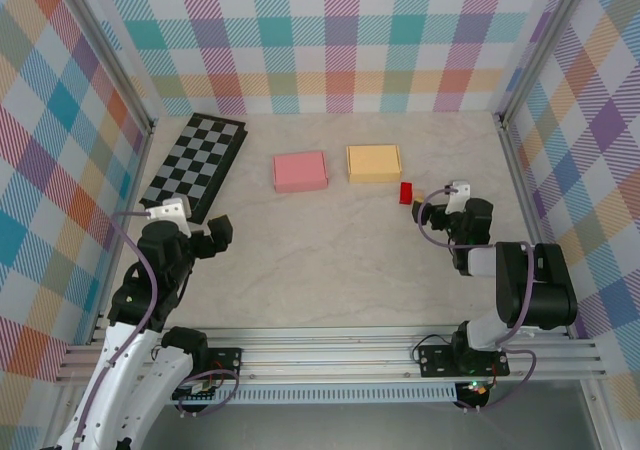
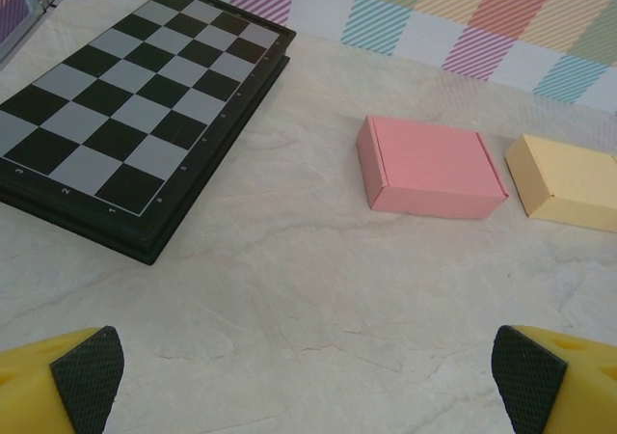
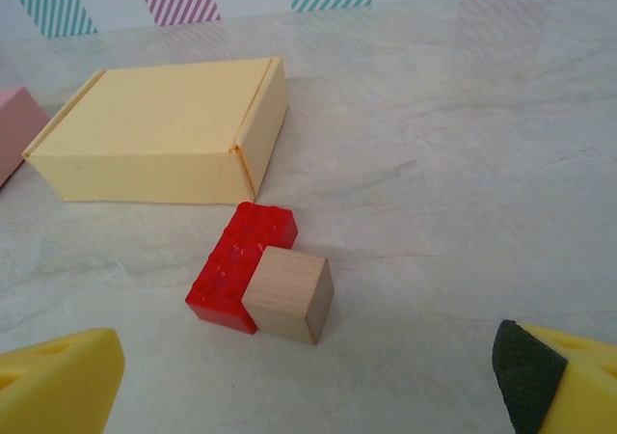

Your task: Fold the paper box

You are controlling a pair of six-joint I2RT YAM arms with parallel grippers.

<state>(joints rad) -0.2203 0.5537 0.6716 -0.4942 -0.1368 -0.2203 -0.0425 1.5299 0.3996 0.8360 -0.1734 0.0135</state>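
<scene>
- Two paper boxes lie to the right of the chessboard. The pink paper box is nearer to it and the yellow paper box is just beyond. Both look closed, so I cannot tell which one the task means.
- Risk: a red toy brick and a wooden cube touch each other just beside the yellow box's corner, on the side away from the chessboard. A straight reach by the right arm would likely shove them into the box and skew it.
- Risk: light card on the smooth table may slide or crease if one arm presses alone.
- Left gripper: fingers spread wide, empty, by the chessboard's near corner. The pink box lies ahead to its right, well apart.
- Right gripper: spread wide, empty, farthest from the chessboard. The yellow box lies ahead to its left, near, behind the brick and cube.
</scene>
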